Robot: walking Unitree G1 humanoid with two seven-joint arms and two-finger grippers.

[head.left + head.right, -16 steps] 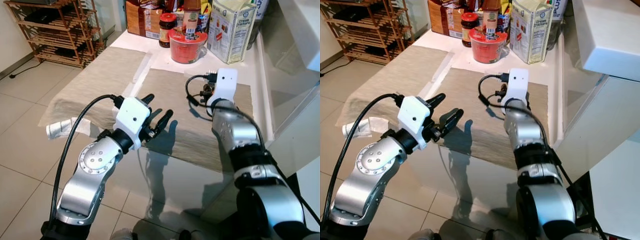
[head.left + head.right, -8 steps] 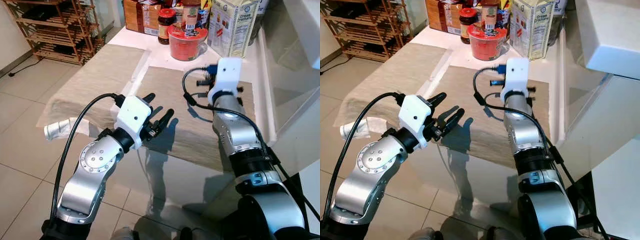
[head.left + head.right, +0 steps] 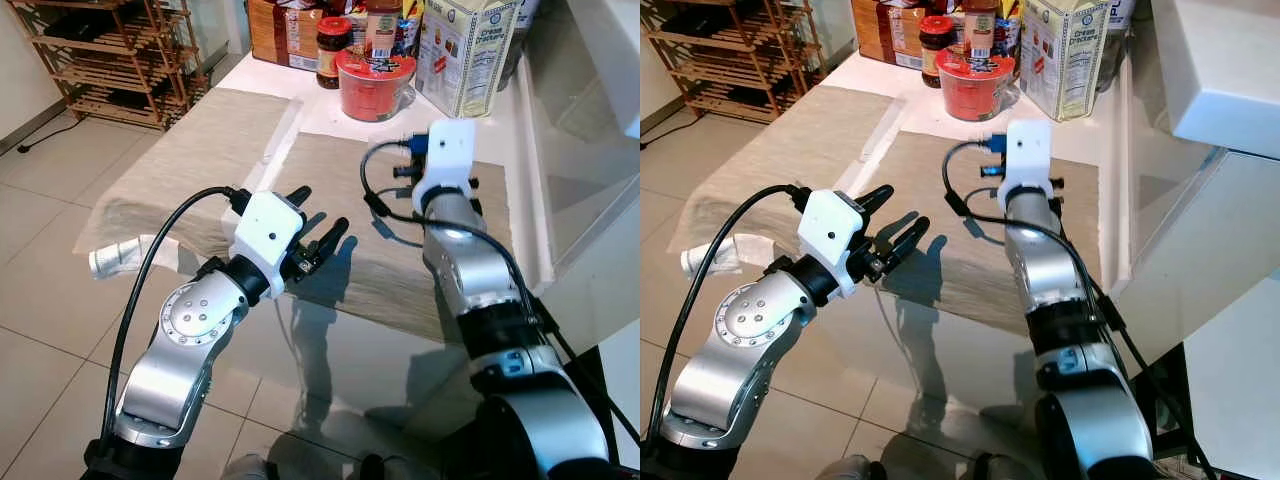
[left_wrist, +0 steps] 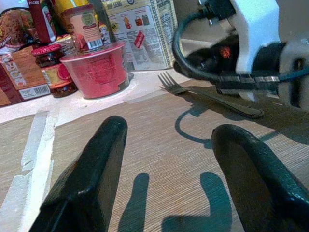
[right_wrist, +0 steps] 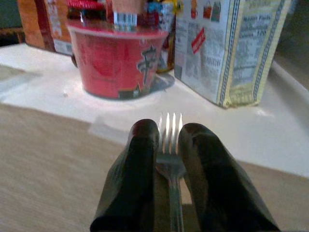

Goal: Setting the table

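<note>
Legible print scarce. Tall cream carton (image 3: 463,52) at far right of table: top line reads "Cream Crackers", seen in left eye view; small red tag on its face, panel of fine print on side, neither readable. Red bowl (image 5: 119,61) left of carton: dark brush-style character on wall, barcode on small jar atop lid, digits not resolved. Jar (image 4: 51,71) and packets further left: labels present, text blurred beyond reading.

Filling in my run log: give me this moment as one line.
right gripper: above fork lying on placemat | left gripper: open, idle above table edge
</note>
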